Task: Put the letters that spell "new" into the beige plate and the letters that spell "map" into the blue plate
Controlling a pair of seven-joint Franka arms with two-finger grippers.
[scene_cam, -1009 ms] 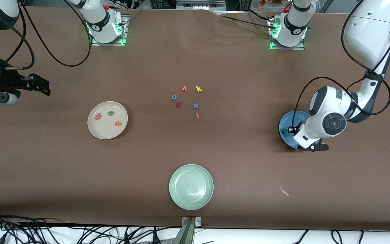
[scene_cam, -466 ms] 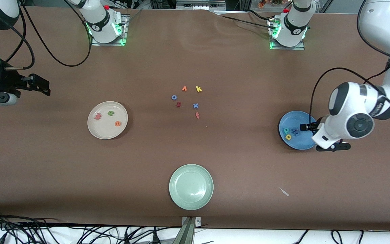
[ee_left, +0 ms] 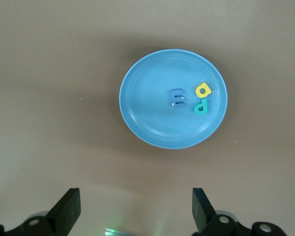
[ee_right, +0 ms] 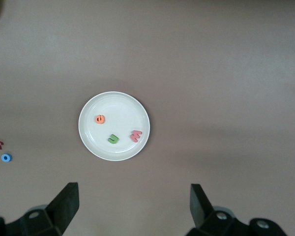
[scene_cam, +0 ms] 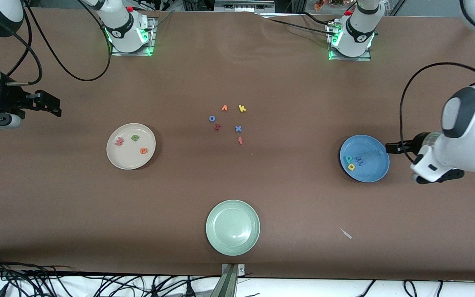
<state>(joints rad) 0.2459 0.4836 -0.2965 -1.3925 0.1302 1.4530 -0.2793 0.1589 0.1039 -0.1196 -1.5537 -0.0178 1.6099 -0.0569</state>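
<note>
The left gripper [scene_cam: 392, 147] hangs at mid-right of the front frame, just off the blue plate's [scene_cam: 375, 167] rim, fingers spread wide and holding nothing. The right gripper [scene_cam: 52, 105] waits at the upper left edge of the frame, its fingers apart and empty too.

The left wrist view shows what the front view barely resolves: in the blue plate lie the blue m [ee_left: 177, 97], yellow a [ee_left: 203, 90] and teal p [ee_left: 201, 105], close together. The right wrist view shows the beige plate [ee_right: 91, 140] holding the orange e [ee_right: 99, 119], green n [ee_right: 113, 139] and pinkish-red w [ee_right: 135, 135].

Spare letters [scene_cam: 238, 128] cluster at the frame's centre; the pale green plate [scene_cam: 215, 241] sits bottom centre, with bare brown table [scene_cam: 303, 198] around each plate.
</note>
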